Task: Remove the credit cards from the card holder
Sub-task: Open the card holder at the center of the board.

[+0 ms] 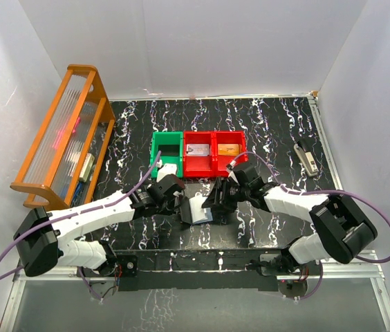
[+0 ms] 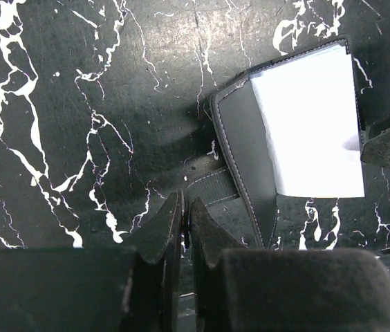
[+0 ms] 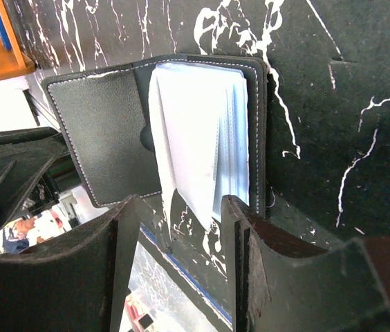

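Lying open on the black white-veined table (image 1: 271, 124), near its front edge and squarely between the two arms: card holder (image 1: 198, 211), dark cover down, light-blue sleeves fanned upward; no card edge made out among the sleeves in any view.

Seen from the right wrist, right gripper (image 3: 181, 204) spread wide, one finger to each side of the sleeves' near edge, the pale stack rising in the gap; dark stitched flap of the holder (image 3: 98, 131) lying flat to the left, outside the fingers; whether the fingers touch the sleeves cannot be told. From above, right gripper (image 1: 211, 206) right at the holder's right side.

Seen from the left wrist, left gripper (image 2: 183, 207) pressed together, only a thin slit between the fingers, nothing visibly caught there; stitched strap of the holder (image 2: 305, 124) just past the tips, cover and bright inner panel up and to the right. From above, left gripper (image 1: 180, 202) right at the holder's left edge.

Farther back, in a row: green bin (image 1: 155, 149), middle red bin (image 1: 185, 158) holding a pale card (image 1: 198, 150), right red bin (image 1: 240, 142) holding an orange card (image 1: 228, 149); all well apart from the holder. Orange rack (image 1: 63, 124) along the left edge; small grey tool (image 1: 307, 158) at the right; plain white walls (image 1: 216, 41) around three sides.
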Motion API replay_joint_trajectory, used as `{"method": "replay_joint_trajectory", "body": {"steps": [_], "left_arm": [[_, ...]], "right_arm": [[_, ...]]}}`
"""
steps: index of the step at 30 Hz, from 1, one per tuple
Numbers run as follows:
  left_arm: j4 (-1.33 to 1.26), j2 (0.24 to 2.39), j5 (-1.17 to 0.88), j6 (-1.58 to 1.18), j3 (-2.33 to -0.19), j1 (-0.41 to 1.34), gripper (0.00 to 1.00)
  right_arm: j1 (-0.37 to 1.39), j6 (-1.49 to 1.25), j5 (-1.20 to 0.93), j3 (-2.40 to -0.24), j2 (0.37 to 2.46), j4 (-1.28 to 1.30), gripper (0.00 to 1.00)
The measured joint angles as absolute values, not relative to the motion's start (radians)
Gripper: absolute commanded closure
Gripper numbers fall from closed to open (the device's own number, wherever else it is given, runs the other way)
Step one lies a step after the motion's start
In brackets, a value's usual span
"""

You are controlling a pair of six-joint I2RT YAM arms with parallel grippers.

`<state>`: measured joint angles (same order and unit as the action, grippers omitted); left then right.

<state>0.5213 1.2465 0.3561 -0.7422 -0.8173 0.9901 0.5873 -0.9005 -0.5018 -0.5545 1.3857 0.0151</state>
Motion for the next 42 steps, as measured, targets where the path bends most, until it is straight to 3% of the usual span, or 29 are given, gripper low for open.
{"method": "replay_joint_trajectory", "body": {"steps": [12, 20, 42], "left_arm": [[0.525, 1.252, 0.355, -0.732, -0.817, 0.990, 1.00], [0.526, 1.252, 0.356, -0.732, -0.817, 0.990, 1.00], [0.524, 1.259, 0.354, -0.722, -0.804, 0.990, 1.00]], "right_arm": [[0.626, -0.947, -0.531, -0.554, 1.423, -0.055, 0.45], [0.633, -0.953, -0.511, -0.554, 1.423, -0.049, 0.30], [0.659, -1.008, -0.503, -0.554, 1.448, -0.100, 0.36]]}}
